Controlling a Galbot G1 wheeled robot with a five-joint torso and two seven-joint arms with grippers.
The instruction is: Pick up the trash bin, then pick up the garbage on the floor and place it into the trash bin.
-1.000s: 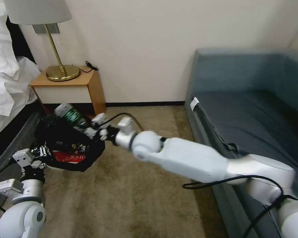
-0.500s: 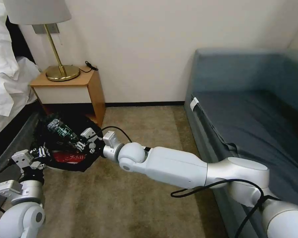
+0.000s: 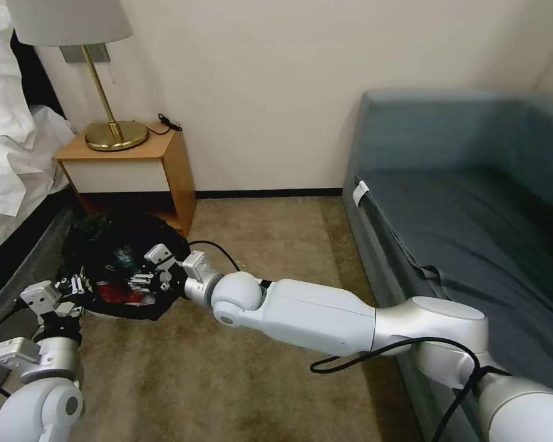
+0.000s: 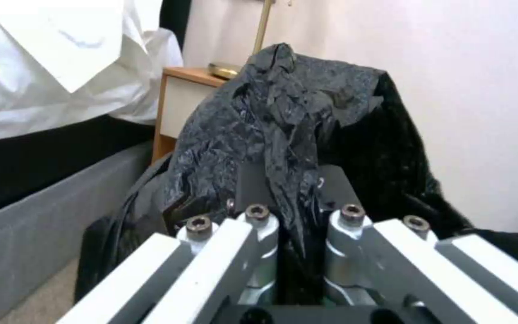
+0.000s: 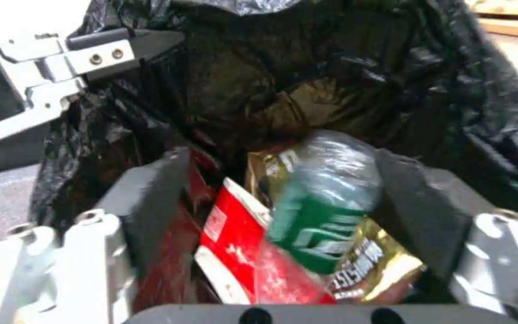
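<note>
- Beige carpet (image 3: 239, 368) runs between the bedside table (image 3: 129, 159) and the blue sofa (image 3: 473, 221); the trash bin (image 3: 92, 245) sits low at my left, before the table
- My right gripper (image 3: 147, 270) reaches over the bin's mouth, fingers (image 5: 151, 198) spread apart
- Between those fingers, untouched by either, lies the bottle (image 5: 325, 193), clear with a green label, inside the bin
- Under it are a red-and-white wrapper (image 5: 241, 243) and a gold wrapper (image 5: 373, 265)
- My left gripper (image 3: 74, 285) is clamped on the bin's rim, the crinkly black bag liner (image 4: 283, 117) pinched between its fingers (image 4: 259, 220)
</note>
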